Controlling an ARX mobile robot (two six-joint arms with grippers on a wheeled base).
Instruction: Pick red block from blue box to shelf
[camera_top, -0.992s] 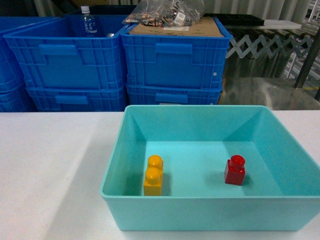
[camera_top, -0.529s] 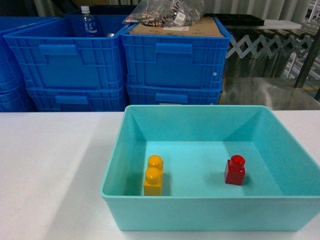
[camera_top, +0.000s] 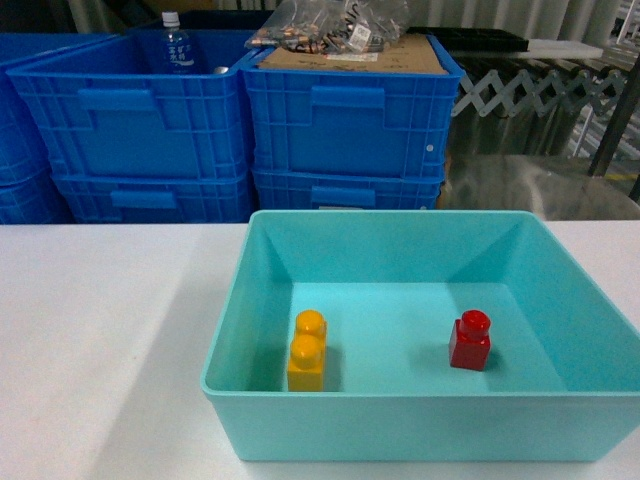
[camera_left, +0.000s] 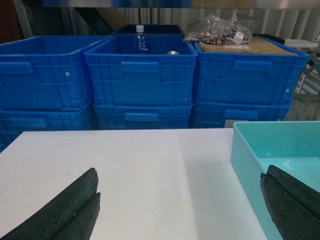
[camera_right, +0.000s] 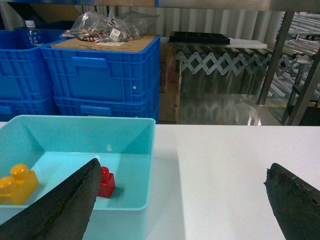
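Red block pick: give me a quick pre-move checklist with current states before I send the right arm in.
1. Red block upright on the floor of the blue box, stud up: ok.
2. Clear of the yellow brick, a wide gap between them: ok.
3. Right gripper open, holding nothing: ok.
4. Right gripper over the block: not ok; it is outside the box, block beside its left finger.
5. Left gripper open, over the table left of the box: ok.
6. Shelf tier free: cannot tell.
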